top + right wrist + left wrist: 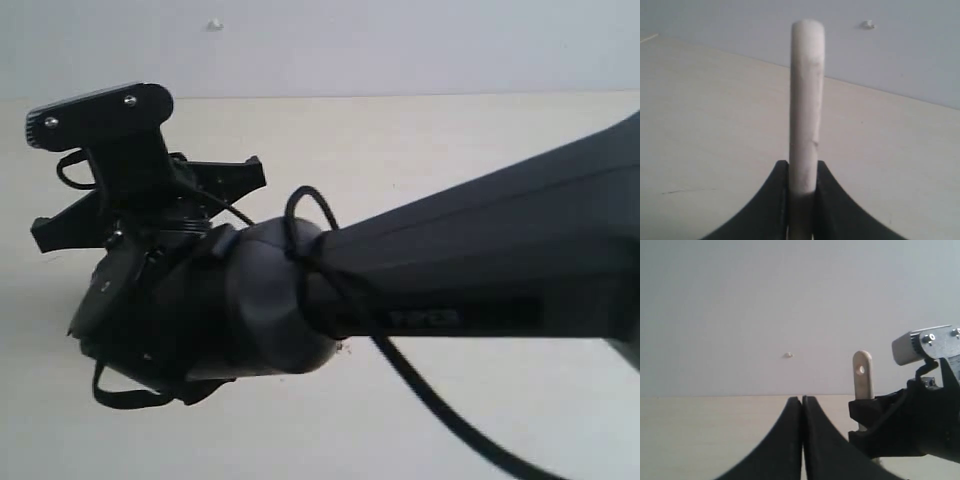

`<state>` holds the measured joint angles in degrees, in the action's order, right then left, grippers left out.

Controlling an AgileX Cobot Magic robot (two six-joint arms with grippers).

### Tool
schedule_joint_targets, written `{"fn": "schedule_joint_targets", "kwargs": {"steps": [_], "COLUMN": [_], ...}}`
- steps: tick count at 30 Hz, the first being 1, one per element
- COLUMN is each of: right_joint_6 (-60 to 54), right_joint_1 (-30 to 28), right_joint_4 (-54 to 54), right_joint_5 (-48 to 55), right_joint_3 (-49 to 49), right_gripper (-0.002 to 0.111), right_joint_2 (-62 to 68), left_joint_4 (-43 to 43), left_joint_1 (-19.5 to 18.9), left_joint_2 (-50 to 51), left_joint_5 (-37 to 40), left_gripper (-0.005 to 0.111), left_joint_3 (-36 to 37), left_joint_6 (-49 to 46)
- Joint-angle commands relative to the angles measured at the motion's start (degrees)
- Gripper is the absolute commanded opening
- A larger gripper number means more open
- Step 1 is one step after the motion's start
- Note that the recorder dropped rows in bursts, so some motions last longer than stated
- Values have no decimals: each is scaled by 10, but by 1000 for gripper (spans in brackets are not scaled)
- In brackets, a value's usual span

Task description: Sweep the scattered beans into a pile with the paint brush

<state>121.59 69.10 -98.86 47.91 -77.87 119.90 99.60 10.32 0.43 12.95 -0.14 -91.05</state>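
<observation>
Pale table (715,125), grey wall (740,290), paint brush (806,100)

Robotics lab or test bench, by looks: bare pale wooden desk (450,130), blank grey-white wall (400,40) behind, black robot arm (500,250) trailing looped cable (410,373), camera (100,112) bolted on at wrist.

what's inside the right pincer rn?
The paint brush: its pale handle stands clamped edge-on in the right pincer. Ferrule and bristles can't be seen: they lie past the jaws, and in the exterior view the right arm covers them.
</observation>
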Motion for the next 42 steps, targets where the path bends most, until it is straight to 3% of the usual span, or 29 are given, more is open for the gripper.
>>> {"fn": "schedule_joint_targets", "kwargs": {"steps": [1, 18, 32, 37, 42], "right_joint_6": [2, -12, -94, -90, -57], "right_joint_1": [9, 9, 9, 9, 21], "right_joint_4": [-2, 62, 98, 80, 52], "right_joint_5": [32, 104, 216, 209, 132], "right_joint_3": [-38, -41, -41, -42, -42], "right_gripper": [0, 0, 0, 0, 0], "right_joint_2": [25, 59, 60, 60, 46], "left_joint_4": [3, 3, 3, 3, 3], "left_joint_1": [4, 4, 4, 4, 4], "left_joint_2": [3, 3, 3, 3, 3], "left_joint_5": [4, 4, 4, 4, 4], "left_gripper": [0, 0, 0, 0, 0], "left_joint_3": [1, 1, 1, 1, 1], "left_joint_6": [-2, -2, -2, -2, -2]}}
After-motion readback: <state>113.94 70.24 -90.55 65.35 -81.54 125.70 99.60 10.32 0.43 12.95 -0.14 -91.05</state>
